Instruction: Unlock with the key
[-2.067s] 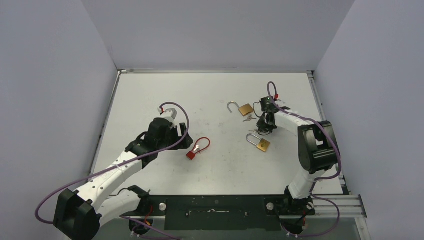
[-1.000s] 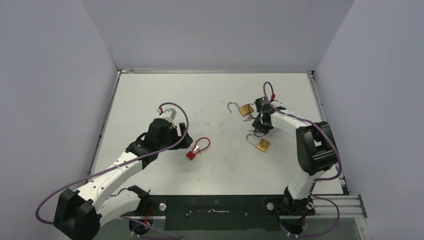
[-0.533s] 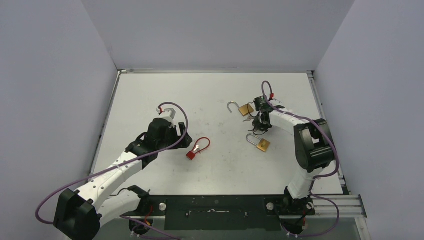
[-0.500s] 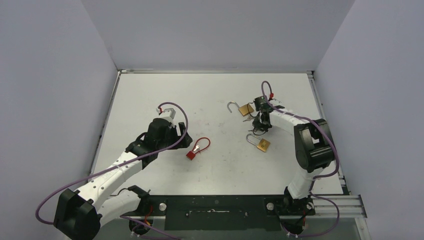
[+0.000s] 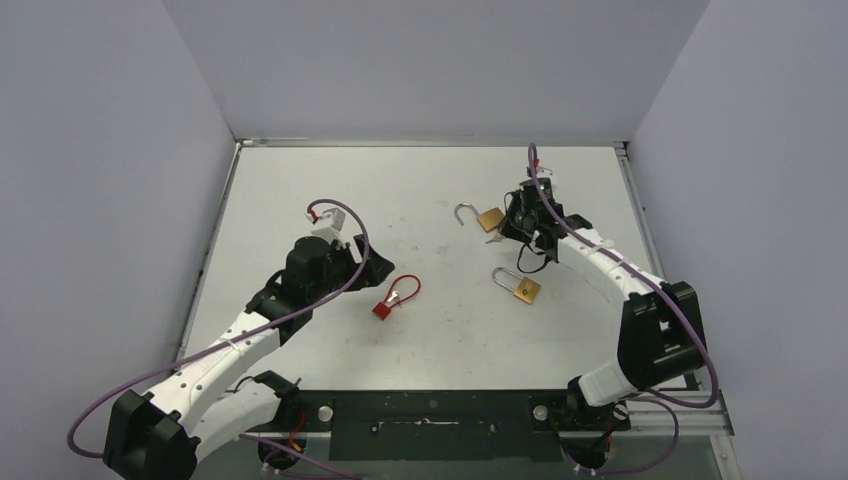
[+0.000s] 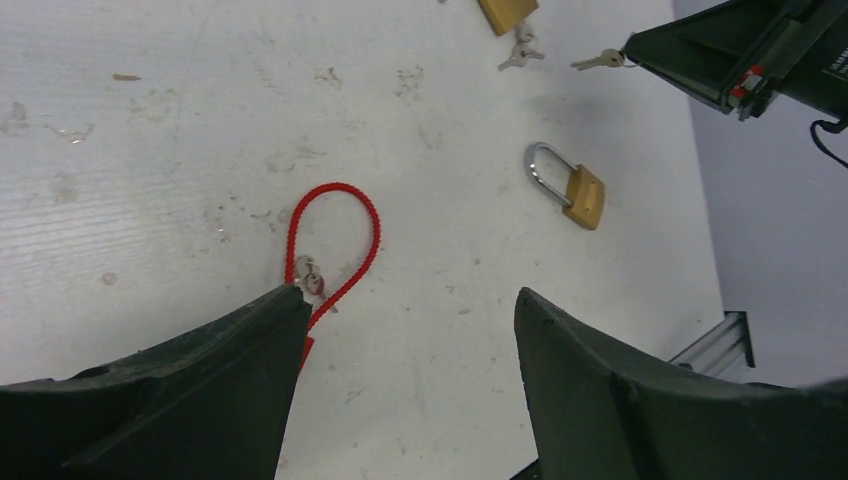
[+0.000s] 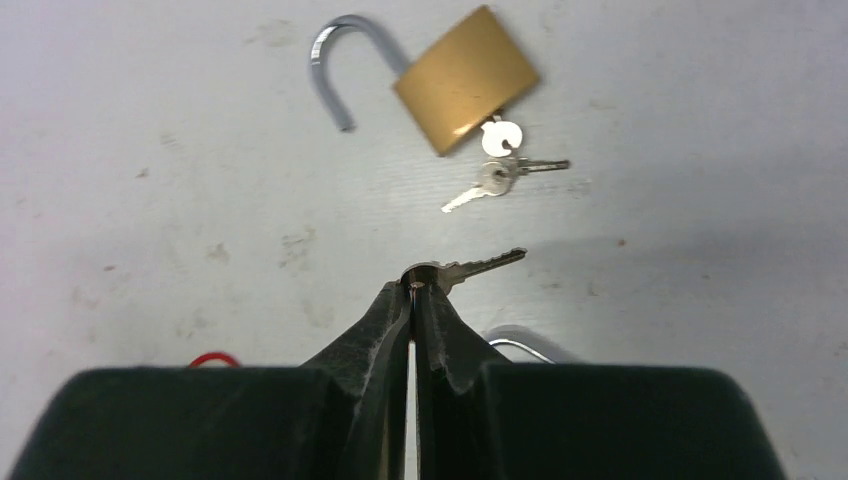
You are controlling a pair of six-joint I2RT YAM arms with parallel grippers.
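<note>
- white tabletop [image 5: 420,180], scuffed, closed in by plain grey walls; no box, tray or other container stands on it, so the only thing held inside another is perhaps a key in a keyhole.
- right gripper [image 7: 413,290], upper right of centre in the overhead view: fingers pressed together on the bow of a small silver key [image 7: 480,265], which is lifted clear of the table. its blade points free to the right in the wrist view, and a grip on the bow probably leaves the blade free to enter a keyhole.
- shut brass padlock [image 5: 526,290], right of centre, lies flat with its shackle closed. it is judged the target of the held key and lies apart from it, lower in the overhead view.
- open brass padlock [image 7: 465,80], top of the right wrist view, has its shackle swung out. one key appears seated in its base and a spare key [image 7: 497,175] lies beside it; this lock is judged already done.
- red cable lock [image 5: 382,310], centre of the table, has its cable looped flat around a small silvery piece [image 6: 308,275], probably a key.
- left gripper [image 6: 405,300]: fingers spread wide and holding nothing, hovering near the red lock's body. this suggests readiness to steady a lock, though which one cannot be told.
</note>
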